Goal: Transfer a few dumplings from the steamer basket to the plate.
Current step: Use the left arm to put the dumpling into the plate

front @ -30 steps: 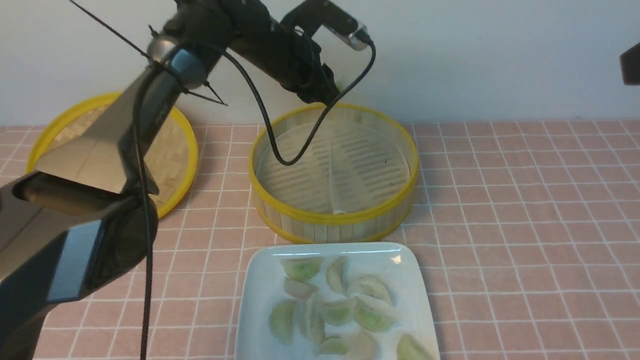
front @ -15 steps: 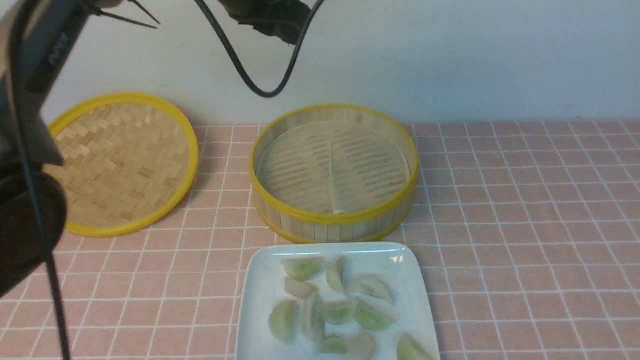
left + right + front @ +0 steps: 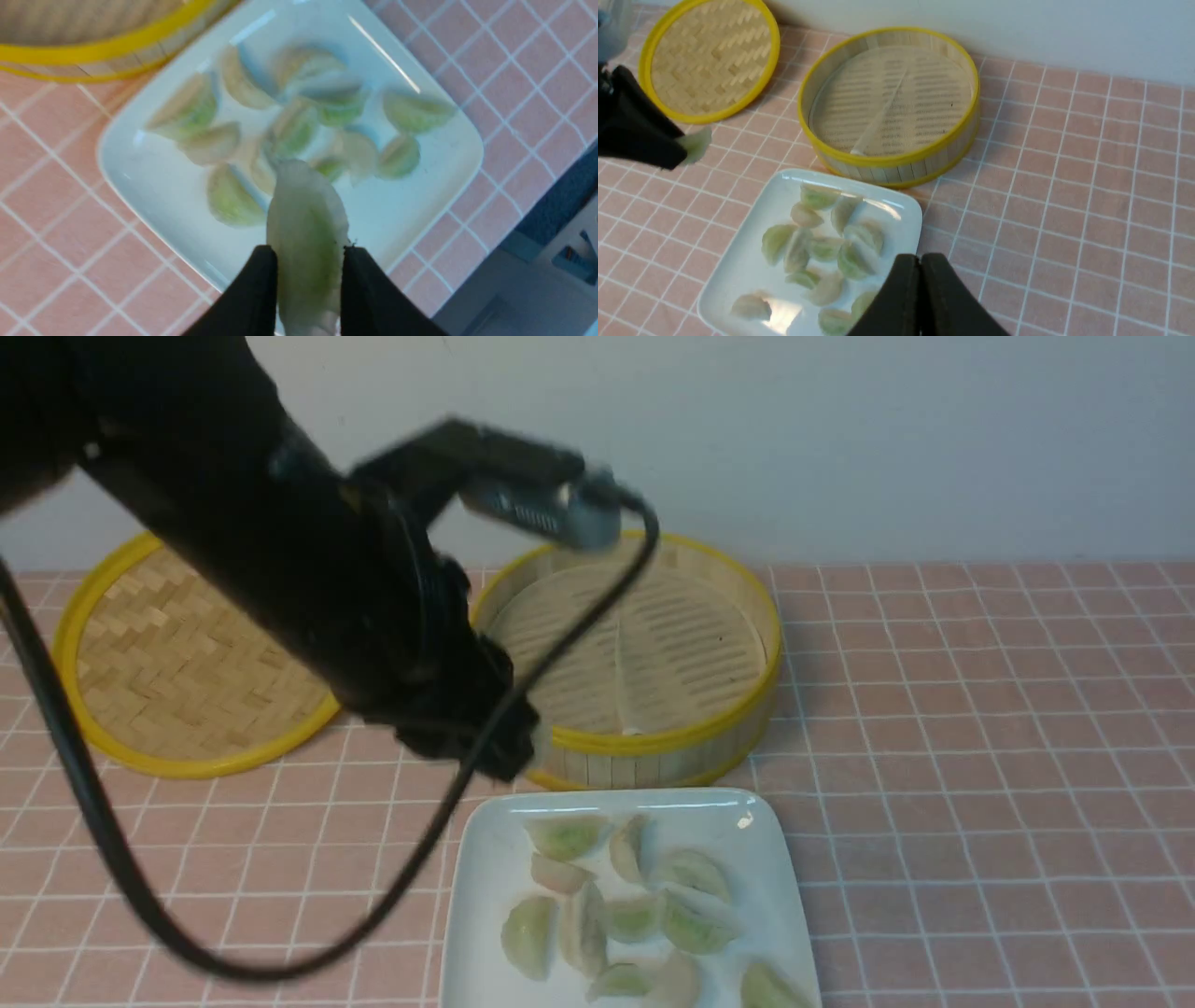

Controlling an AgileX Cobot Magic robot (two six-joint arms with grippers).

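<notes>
Near the plate [image 3: 420, 200], left fingers [image 3: 252, 294] clamp 1 dumpling [image 3: 306, 224] between them, right fingers [image 3: 896, 298] closed.

Pink tiled table [image 3: 980, 709]: woven lid [image 3: 177, 681] at left, steamer basket [image 3: 653, 763] centre, white plate [image 3: 481, 896] just in front of it.

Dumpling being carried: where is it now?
Left wrist view shows the dumpling pinched in the left gripper; it's raised near the plate's far-left corner, beside the steamer basket's front.
</notes>
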